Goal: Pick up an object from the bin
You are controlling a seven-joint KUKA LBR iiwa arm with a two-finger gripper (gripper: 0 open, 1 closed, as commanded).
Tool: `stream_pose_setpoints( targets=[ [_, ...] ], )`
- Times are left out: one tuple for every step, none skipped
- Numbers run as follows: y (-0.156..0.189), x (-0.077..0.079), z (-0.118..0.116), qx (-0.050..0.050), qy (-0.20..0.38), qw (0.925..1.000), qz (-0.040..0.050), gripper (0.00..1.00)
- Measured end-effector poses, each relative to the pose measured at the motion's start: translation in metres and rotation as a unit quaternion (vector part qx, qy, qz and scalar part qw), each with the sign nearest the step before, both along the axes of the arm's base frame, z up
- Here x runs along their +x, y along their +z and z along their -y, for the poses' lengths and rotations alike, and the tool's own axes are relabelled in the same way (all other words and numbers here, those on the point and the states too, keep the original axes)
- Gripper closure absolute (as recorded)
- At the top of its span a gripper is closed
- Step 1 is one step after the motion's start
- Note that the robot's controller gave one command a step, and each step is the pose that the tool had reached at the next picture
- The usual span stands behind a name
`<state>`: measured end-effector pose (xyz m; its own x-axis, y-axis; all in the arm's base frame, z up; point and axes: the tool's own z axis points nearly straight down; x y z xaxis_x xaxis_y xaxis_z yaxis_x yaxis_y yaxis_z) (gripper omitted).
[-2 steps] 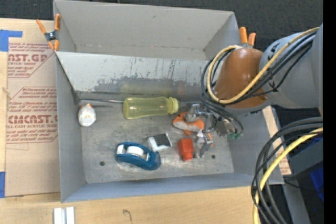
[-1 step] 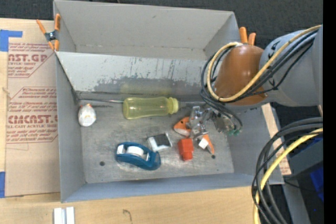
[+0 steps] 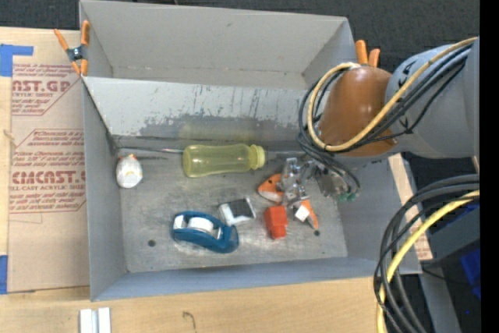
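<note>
Grey bin (image 3: 210,43), loose things scattered over its floor, no heap. Arm (image 3: 440,101) comes in from the right, with an orange cover (image 3: 355,109) at the wrist and yellow and black cables (image 3: 316,101) looped round it. Gripper (image 3: 295,187) hangs low over the right part of the floor, just right of the bottle's cap end. Whether it is released or clenched: cannot tell, since the metal parts blur together there. Nothing can be made out as held. Nearest things: a small orange piece (image 3: 270,185) just beside the gripper on its left, looking to touch it or nearly so, and an orange-white piece (image 3: 306,212) just in front of it, toward the near wall. Which of the two the gripper is over: cannot tell, as it sits between them. Red block (image 3: 276,222) stands just left of the orange-white piece, near the orange piece. Small black-and-white box (image 3: 237,211) lies left of the red block, close by. Blue and white tape dispenser (image 3: 204,232) lies further left, toward the near wall. Yellow bottle (image 3: 222,159) lies on its side along the foot of the back slope, cap pointing right. White rounded thing (image 3: 129,171) sits at the left wall, well apart from the rest.
</note>
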<state>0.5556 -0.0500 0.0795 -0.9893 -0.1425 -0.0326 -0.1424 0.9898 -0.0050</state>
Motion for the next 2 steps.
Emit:
stream_pose_setpoints(
  targets=[
    [0.041,-0.002,0.002,0.0,0.007,0.9998,-0.0168,1.0],
    [0.191,0.008,0.029,0.0,-0.003,0.9999,-0.0142,1.0]
  ],
)
